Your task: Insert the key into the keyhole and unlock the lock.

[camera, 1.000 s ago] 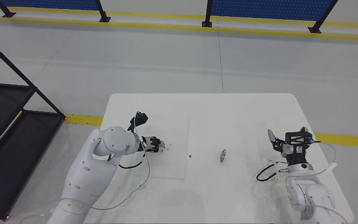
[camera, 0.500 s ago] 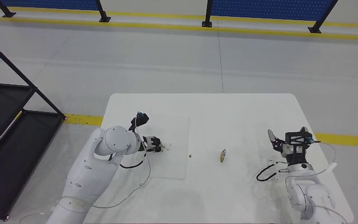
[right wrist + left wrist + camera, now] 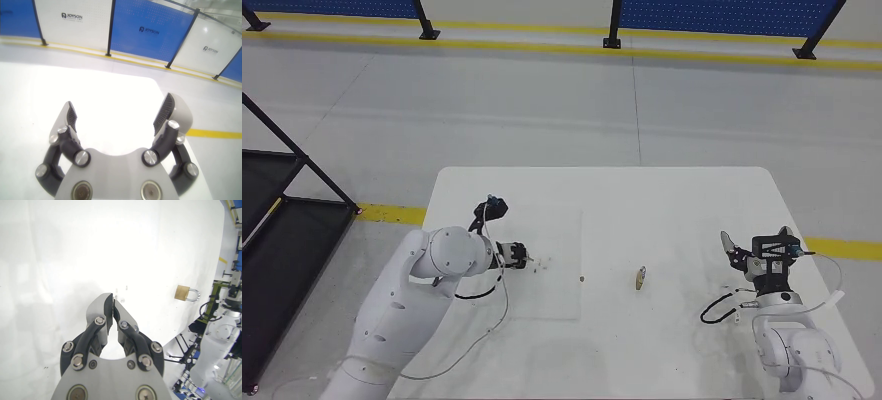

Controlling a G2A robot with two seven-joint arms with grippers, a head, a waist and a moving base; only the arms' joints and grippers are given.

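A brass padlock (image 3: 640, 278) with a silver shackle lies on its side near the middle of the white table (image 3: 662, 200); it is also in the left wrist view (image 3: 182, 292). My left gripper (image 3: 525, 258) is low over the table's left part, well left of the padlock. Its fingers (image 3: 105, 306) are pressed together. A small pale key (image 3: 123, 294) shows only faintly at the fingertips, its near end pinched between them. My right gripper (image 3: 756, 240) hovers at the table's right edge, open and empty, fingers spread wide in its own view (image 3: 119, 101).
A thin white mat (image 3: 552, 230) covers the table under the left gripper. A tiny dark speck (image 3: 581, 279) lies between the mat and the padlock. A black cart (image 3: 282, 230) stands left of the table. Blue barrier panels (image 3: 147, 34) line the far floor.
The left gripper has drawn back slightly to the left and turned a little. The padlock and the right arm have stayed put.
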